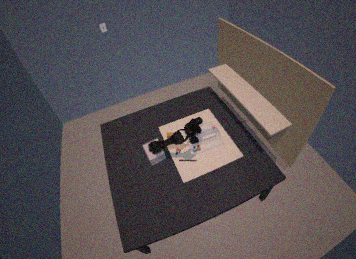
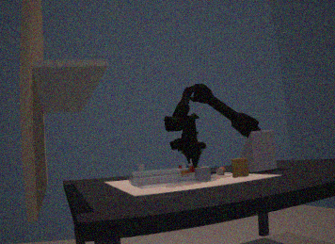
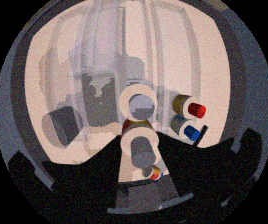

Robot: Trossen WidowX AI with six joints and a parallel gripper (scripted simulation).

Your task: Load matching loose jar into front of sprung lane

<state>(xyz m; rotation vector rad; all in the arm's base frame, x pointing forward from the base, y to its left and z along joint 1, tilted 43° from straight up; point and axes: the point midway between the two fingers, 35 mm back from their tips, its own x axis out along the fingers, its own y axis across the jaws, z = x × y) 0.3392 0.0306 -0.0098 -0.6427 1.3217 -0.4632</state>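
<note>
My gripper points down at the front end of the clear lane rack. It is shut on a jar with a white shoulder and a grey lid. The old jar, also white-shouldered with a grey lid, stands in the lane directly ahead of the held jar in the wrist view. A dark red and brown band shows between the two. The jars look very close; whether they touch, and whether the held jar's base rests on the lane floor, I cannot tell. The pusher plate and front stop are not clearly visible.
A red-topped jar and a blue-topped jar are to the right in the wrist view, beside a black stick. A small red-and-yellow item is near the bottom. An orange block stands towards the arm's base.
</note>
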